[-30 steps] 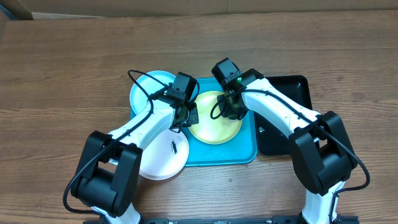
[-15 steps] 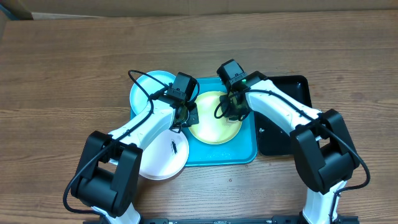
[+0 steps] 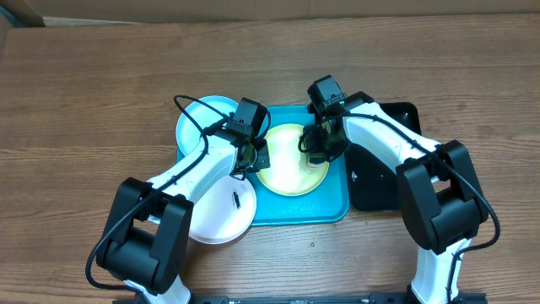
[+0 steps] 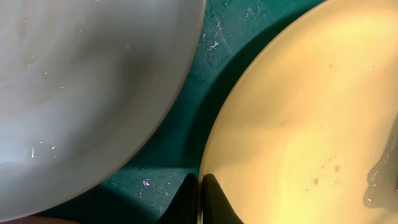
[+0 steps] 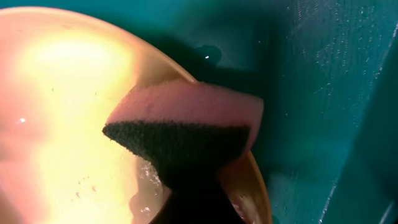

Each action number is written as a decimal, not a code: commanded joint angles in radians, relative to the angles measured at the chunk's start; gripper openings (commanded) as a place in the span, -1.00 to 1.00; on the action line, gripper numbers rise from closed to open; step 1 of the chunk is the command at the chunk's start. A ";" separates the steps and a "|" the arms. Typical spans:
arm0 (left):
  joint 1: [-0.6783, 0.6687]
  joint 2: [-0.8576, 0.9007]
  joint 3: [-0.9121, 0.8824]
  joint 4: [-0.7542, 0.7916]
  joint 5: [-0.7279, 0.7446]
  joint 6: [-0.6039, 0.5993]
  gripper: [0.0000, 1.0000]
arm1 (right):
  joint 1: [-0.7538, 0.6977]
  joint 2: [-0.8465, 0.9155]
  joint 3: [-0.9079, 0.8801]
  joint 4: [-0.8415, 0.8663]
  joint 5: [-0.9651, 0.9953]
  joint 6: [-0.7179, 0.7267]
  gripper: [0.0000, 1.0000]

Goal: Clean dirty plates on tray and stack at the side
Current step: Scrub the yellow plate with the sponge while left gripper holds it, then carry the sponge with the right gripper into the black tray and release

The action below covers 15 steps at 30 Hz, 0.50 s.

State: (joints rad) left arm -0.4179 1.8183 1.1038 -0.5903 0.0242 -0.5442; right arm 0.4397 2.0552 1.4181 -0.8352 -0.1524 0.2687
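On the table (image 3: pixel 84 101), left to right:
- Pale blue plate (image 3: pixel 196 127): far left, beside the turquoise tray (image 3: pixel 329 203).
- White plate (image 3: pixel 221 221): near left, dark smear on it.
- Left gripper (image 4: pixel 199 186): clenched on the left rim of the yellow-green plate (image 3: pixel 283 173).
- Yellow-green plate: lies on the turquoise tray, centre.
- Right gripper (image 3: pixel 314 152): grasping a pink sponge (image 5: pixel 186 124) with a dark scouring face, at that plate's right edge.
- Black tray (image 3: pixel 396 181): just beside, right.

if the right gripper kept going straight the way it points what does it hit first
Likely the yellow plate: the right gripper holds a sponge over its rim. Depth is unclear, so it could slip onto the tray just beside.
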 commanded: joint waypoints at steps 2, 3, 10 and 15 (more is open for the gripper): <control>-0.001 0.023 -0.002 -0.003 0.002 0.013 -0.92 | 0.000 0.079 -0.018 -0.010 -0.080 0.018 -0.93; -0.001 0.023 -0.002 -0.003 0.002 0.013 -0.91 | 0.000 0.079 -0.018 -0.010 -0.116 0.016 -0.93; -0.001 0.023 -0.002 -0.003 0.002 0.013 -0.92 | 0.015 0.081 -0.018 0.006 -0.261 0.016 -0.93; -0.001 0.023 -0.002 -0.003 0.002 0.013 -0.92 | 0.048 0.082 -0.018 0.040 -0.346 0.013 -0.93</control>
State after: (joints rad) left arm -0.4179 1.8183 1.1038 -0.5976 0.0174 -0.5442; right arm 0.4343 2.0861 1.4231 -0.8066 -0.3805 0.2783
